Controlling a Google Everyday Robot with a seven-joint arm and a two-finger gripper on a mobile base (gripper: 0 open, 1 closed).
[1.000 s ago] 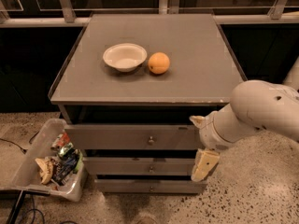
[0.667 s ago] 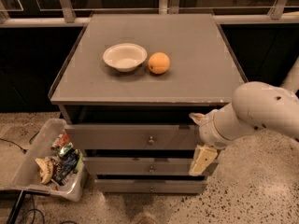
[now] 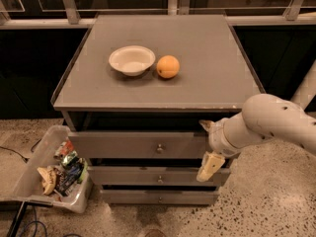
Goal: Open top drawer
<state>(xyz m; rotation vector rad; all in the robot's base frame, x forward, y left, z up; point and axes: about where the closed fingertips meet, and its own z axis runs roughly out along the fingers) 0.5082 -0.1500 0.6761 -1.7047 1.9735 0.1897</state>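
The top drawer (image 3: 123, 145) is the widest grey front, just under the cabinet top, with a small round metal knob (image 3: 159, 147) at its centre. My gripper (image 3: 207, 146) is at the right end of that drawer front, to the right of the knob and apart from it. It is open, with one pale fingertip (image 3: 204, 125) near the drawer's top edge and the other (image 3: 209, 166) down by the middle drawer (image 3: 148, 176). It holds nothing. The white arm (image 3: 269, 120) comes in from the right.
A white bowl (image 3: 131, 59) and an orange (image 3: 168, 66) sit on the grey cabinet top (image 3: 207, 73). A bottom drawer (image 3: 158, 197) lies below the middle one. A clear bin (image 3: 34, 174) of wrappers stands on the floor at the cabinet's left.
My gripper has shifted slightly left and down along the right end of the drawer fronts. The drawers, bowl and orange have not moved.
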